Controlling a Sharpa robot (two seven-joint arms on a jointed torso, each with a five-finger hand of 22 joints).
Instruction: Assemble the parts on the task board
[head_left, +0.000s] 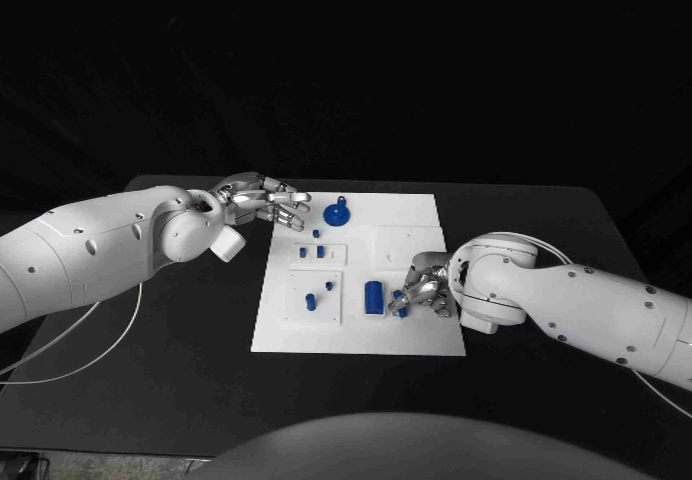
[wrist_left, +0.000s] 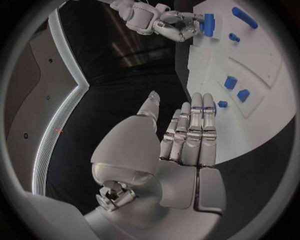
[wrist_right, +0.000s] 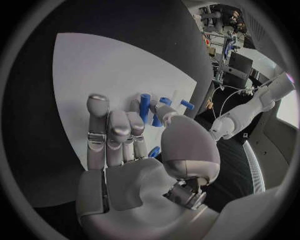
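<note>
The white task board (head_left: 361, 325) lies mid-table with several blue parts on it. My right hand (head_left: 423, 285) sits low over the board's near right part, its fingertips closed round a blue cylinder (head_left: 374, 295). The left wrist view shows that cylinder (wrist_left: 209, 24) between the right hand's fingertips (wrist_left: 181, 30), and it rises by the thumb (wrist_right: 144, 107) in the right wrist view. My left hand (head_left: 267, 205) hovers at the board's far left corner, fingers straight (wrist_left: 190, 135), holding nothing. A round blue knob (head_left: 336, 214) lies just right of it. Small blue pegs (head_left: 310, 251) stand in the board.
The black table (head_left: 173, 380) extends around the board on all sides. A white cable (head_left: 87, 330) trails from my left arm across the table's left side. More small blue parts (head_left: 310, 299) sit on the board's near left panel.
</note>
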